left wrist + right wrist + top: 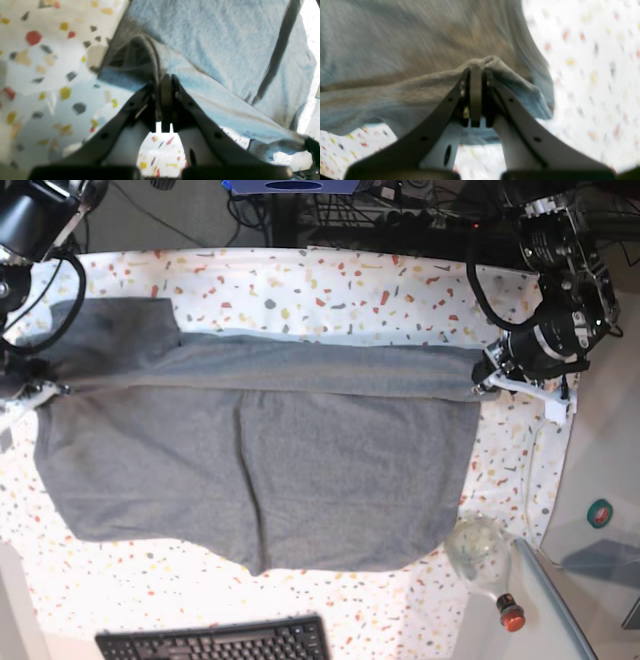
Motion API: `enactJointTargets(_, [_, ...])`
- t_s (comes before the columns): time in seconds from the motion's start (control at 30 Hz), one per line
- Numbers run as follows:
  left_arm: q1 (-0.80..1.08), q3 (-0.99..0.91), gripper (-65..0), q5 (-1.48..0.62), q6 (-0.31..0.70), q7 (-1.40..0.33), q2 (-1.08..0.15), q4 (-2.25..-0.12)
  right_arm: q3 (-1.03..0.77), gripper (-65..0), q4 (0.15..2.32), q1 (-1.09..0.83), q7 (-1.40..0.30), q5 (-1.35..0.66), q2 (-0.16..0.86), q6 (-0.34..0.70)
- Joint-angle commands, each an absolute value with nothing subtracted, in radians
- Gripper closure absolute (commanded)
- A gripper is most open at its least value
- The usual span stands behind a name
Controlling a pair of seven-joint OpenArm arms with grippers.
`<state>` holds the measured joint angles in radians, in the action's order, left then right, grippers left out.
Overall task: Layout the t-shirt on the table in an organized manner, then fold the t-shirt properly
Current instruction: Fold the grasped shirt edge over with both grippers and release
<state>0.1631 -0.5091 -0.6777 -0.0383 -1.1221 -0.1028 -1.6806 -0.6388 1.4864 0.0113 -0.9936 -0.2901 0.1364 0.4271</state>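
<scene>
The heather-grey t-shirt lies spread wide across the speckled table, with a straight fold ridge running between my two grippers. My left gripper is at the shirt's right end in the base view. In the left wrist view it is shut on a bunched edge of the shirt, above the table. My right gripper is at the shirt's left end. In the right wrist view it is shut on a pinched fold of the shirt, with the table beside it.
A black keyboard lies at the front edge. A clear bottle with a red cap lies at the front right, close to the shirt's corner. A plain grey side surface is at the right. Cables and equipment are at the back.
</scene>
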Motion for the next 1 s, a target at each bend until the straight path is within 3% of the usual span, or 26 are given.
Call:
enactJointTargets(0.0, [0.143, -0.513, 0.0, -0.682, -0.038, -1.110, -0.113, -1.685, -0.636, 0.0, 1.488, 0.031, -0.972, -0.294, 0.151, 0.423])
enactJointTargets(0.17, [0.114, -0.516, 0.0, -0.680, -0.038, -1.109, -0.117, -1.644, -0.631, 0.0, 1.448, 0.070, -0.952, -0.294, 0.163, 0.346])
enactJointTargets(0.5, [0.067, -0.518, 0.0, -0.570, -0.038, -1.102, -0.107, -1.641, -0.579, 0.0, 1.323, 0.168, -0.946, -0.294, 0.200, 0.346])
enactJointTargets(0.97, [0.008, -0.512, 0.0, -0.526, -0.038, -1.043, -0.090, -1.529, -0.519, 0.0, 1.175, 0.188, -0.789, -0.294, 0.211, 0.338])
